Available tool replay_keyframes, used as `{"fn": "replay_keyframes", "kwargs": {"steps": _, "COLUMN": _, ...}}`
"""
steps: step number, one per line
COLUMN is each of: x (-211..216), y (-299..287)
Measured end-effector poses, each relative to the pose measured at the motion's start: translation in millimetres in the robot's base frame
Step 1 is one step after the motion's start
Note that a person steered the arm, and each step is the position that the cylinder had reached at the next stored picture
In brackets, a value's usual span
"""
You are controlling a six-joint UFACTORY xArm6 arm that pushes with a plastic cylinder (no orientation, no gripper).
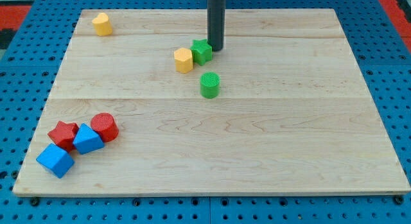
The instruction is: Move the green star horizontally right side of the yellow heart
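One camera view shows a wooden board (pixel 257 153) on a blue table with holes (pixel 392 70). There are no boxes or bowls here; the blocks just lie on the board.

My tip (pixel 215 49) is near the view's top, just beside the green star (pixel 201 51), on the star's right. It looks like it touches the star. The rod has no fingers, so nothing opens or closes. The rod's top is cut off by the picture's edge.

The green star touches a yellow block (pixel 183 60) on its left. That block's shape is a hexagon. A green round block (pixel 210 85) stands alone below them.

The yellow heart (pixel 101 23) sits far off at the top left.

At the bottom left, a red star (pixel 63 135), a red round block (pixel 104 127), a blue block (pixel 87 139) and a blue cube (pixel 55 160) huddle together.
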State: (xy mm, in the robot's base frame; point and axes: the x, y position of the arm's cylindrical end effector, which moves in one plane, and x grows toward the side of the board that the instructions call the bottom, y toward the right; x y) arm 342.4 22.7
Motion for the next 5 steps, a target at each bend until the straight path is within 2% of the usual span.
{"fn": "replay_keyframes", "kwargs": {"steps": 1, "x": 28, "y": -19}}
{"fn": "replay_keyframes", "kwargs": {"steps": 3, "x": -84, "y": -40}}
{"fn": "replay_keyframes", "kwargs": {"steps": 4, "x": -93, "y": -65}}
{"fn": "replay_keyframes", "kwargs": {"steps": 5, "x": -89, "y": -44}}
